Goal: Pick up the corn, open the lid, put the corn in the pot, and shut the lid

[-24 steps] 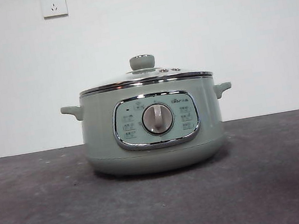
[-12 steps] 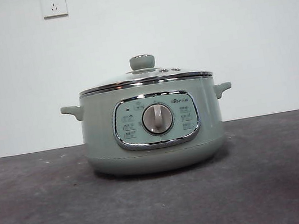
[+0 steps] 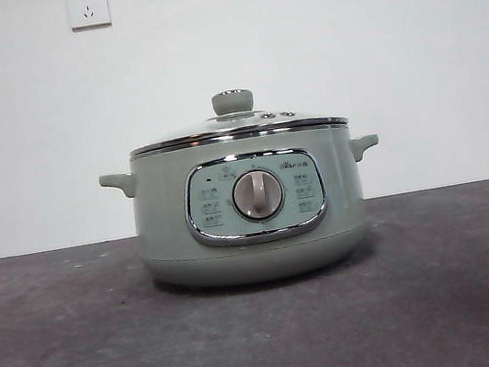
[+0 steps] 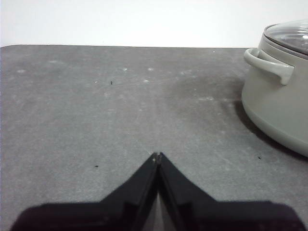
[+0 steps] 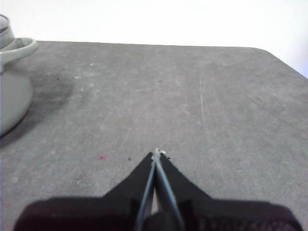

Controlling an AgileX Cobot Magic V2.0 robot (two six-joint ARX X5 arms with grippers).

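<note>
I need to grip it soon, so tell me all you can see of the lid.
The lid is a round, shallow dome of clear glass with a shiny steel rim and a sage-green knob at its centre. Two small metal fittings sit on the glass beside the knob. It rests level and closed on the pot, touching only the pot's rim. No claw is near it.
</note>
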